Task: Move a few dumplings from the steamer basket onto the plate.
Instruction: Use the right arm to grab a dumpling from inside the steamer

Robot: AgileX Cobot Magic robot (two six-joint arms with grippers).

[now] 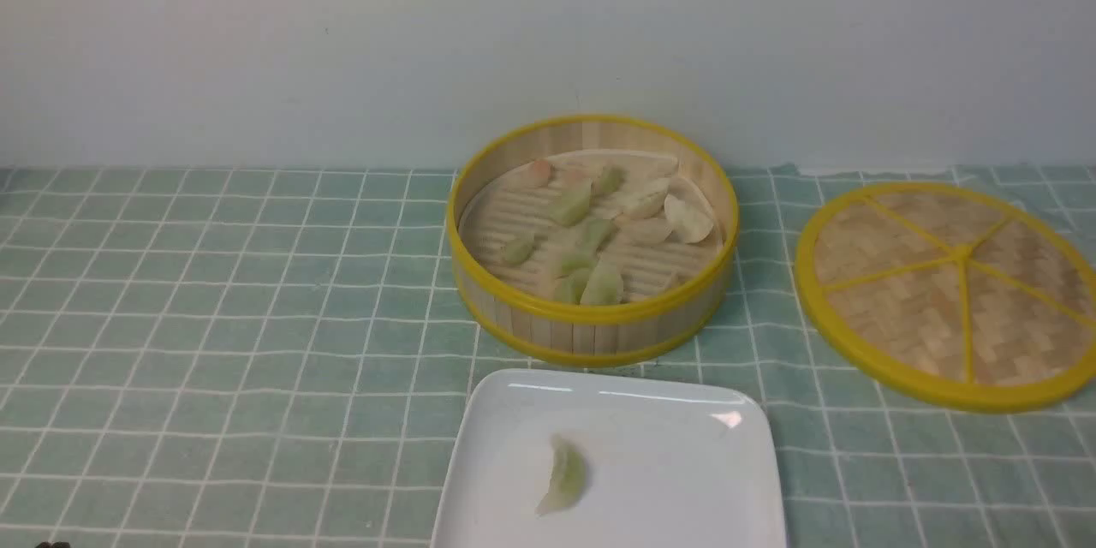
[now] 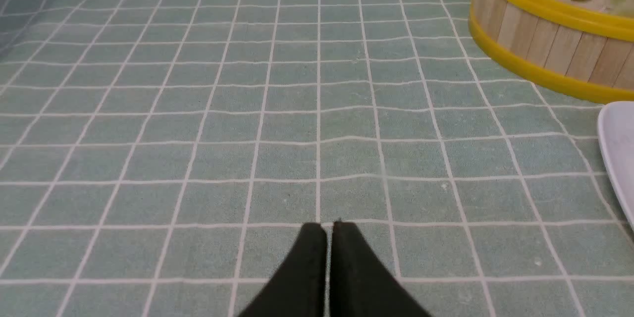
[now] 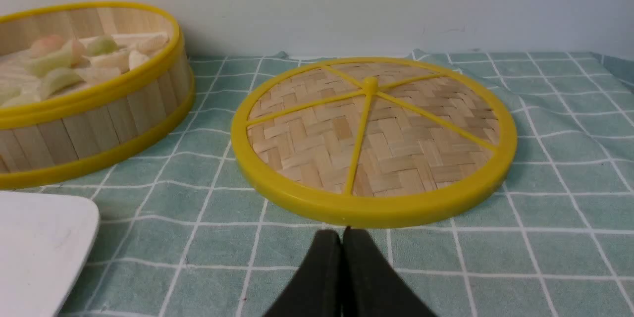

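The steamer basket (image 1: 591, 327) stands at mid-table and holds several dumplings (image 1: 572, 205), green, pink and cream. The white plate (image 1: 685, 479) lies in front of it with one pale green dumpling (image 1: 562, 477) on it. Neither gripper shows clearly in the front view. In the left wrist view my left gripper (image 2: 329, 228) is shut and empty over bare cloth, with the basket (image 2: 545, 34) and the plate's edge (image 2: 616, 148) off to one side. In the right wrist view my right gripper (image 3: 342, 233) is shut and empty just before the lid, with the basket (image 3: 89, 124) and a plate corner (image 3: 39, 242) beside it.
A flat woven bamboo lid (image 1: 950, 291) with yellow rim and spokes lies right of the basket; it also shows in the right wrist view (image 3: 376, 143). A green checked cloth (image 1: 214, 317) covers the table. A pale wall (image 1: 342, 34) stands close behind.
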